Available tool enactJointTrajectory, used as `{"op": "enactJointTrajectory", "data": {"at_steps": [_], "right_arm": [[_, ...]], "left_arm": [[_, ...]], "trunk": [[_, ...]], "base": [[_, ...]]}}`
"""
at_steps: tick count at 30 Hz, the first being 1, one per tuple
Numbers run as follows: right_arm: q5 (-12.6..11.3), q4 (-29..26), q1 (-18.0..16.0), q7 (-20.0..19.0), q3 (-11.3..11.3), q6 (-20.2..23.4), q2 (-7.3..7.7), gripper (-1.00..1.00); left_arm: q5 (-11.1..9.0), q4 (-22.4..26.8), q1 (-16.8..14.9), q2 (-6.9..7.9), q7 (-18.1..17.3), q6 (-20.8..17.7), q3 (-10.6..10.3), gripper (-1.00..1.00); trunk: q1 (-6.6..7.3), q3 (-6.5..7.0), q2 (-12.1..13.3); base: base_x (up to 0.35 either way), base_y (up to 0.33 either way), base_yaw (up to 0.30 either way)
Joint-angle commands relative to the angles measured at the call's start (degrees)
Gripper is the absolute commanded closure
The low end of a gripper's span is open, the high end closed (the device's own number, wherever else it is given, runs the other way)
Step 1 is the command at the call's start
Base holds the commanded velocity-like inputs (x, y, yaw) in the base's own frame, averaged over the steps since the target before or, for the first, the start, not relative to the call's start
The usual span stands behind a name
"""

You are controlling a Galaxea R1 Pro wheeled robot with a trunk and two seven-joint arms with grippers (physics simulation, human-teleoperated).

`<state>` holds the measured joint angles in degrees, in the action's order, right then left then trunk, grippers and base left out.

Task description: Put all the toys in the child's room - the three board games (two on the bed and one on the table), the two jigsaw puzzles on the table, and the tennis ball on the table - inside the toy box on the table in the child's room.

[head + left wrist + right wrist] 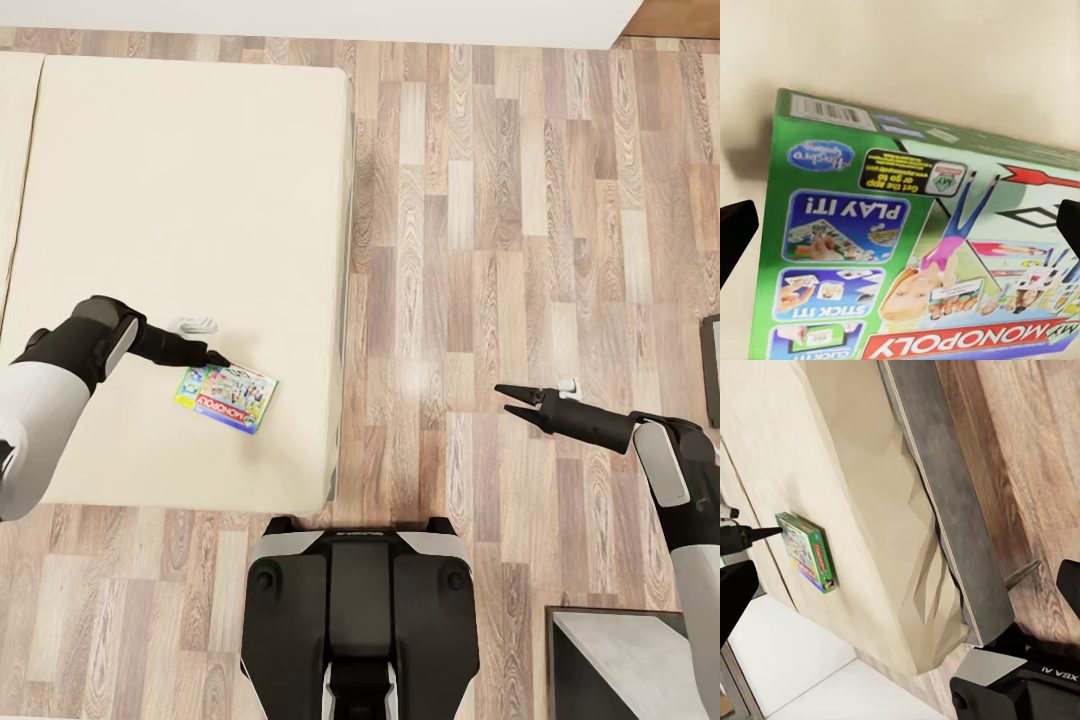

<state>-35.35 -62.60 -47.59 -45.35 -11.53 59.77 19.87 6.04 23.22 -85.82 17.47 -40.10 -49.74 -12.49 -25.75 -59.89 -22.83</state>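
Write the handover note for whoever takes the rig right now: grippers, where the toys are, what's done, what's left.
Left gripper: open, fingertips at the edge of the Monopoly board game, straddling it in the wrist view, not yet closed.
Right gripper: open, empty, held over the wood floor.
The game lies flat on the bed, near its foot corner.
Done: nothing visibly packed.
Left: grasp this game and carry it to the toy box; other toys not in view.

1 green board game (808,552) flat on bed (862,510); L gripper (754,536) at its edge
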Motion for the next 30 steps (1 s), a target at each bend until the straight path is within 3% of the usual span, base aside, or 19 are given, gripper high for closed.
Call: {"op": "enactJointTrajectory", "data": {"at_steps": [1, 30], "right_arm": [[0.28, 0.01, -0.05, -0.36, -0.07, 0.23, -0.01, -1.0], [0.2, 0.29, -0.12, 0.61, -0.05, 0.23, 0.08, -1.0]], "left_arm": [[0.61, 0.07, 0.01, 0.02, -0.52, -0.03, -0.08, -1.0], [0.47, 0.07, 0.96, 0.02, -0.65, 0.35, -0.78, -1.0]], "trunk": [[-0.04, -0.06, -0.09], [-0.04, -0.06, -0.09]], "base": [[0.0, 0.0, 0.0], [0.0, 0.0, 0.0]]}}
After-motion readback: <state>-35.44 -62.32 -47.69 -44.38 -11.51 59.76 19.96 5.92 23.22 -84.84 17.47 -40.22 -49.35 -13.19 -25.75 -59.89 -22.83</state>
